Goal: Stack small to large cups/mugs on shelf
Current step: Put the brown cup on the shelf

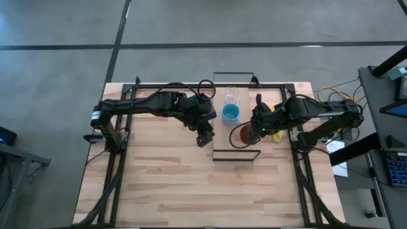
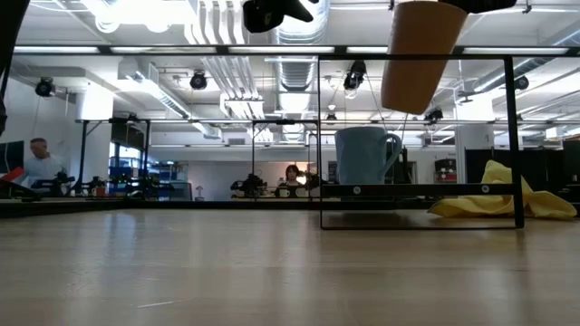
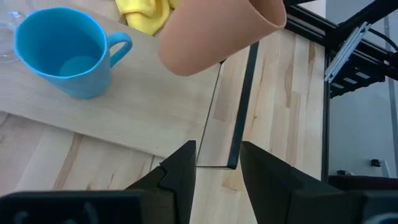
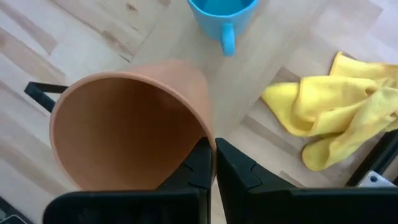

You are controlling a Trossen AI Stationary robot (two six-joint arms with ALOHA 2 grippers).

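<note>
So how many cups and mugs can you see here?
3. A clear glass cup stands at the shelf's far end, a blue mug beside it, and a brown-orange cup is held above the shelf by the right gripper.

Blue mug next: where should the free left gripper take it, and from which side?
Judging by its pose, pinch the blue mug by the rim from above: it stands upright and open-topped on the shelf. Take the wall away from its handle, clear of the brown cup in the right gripper.
</note>
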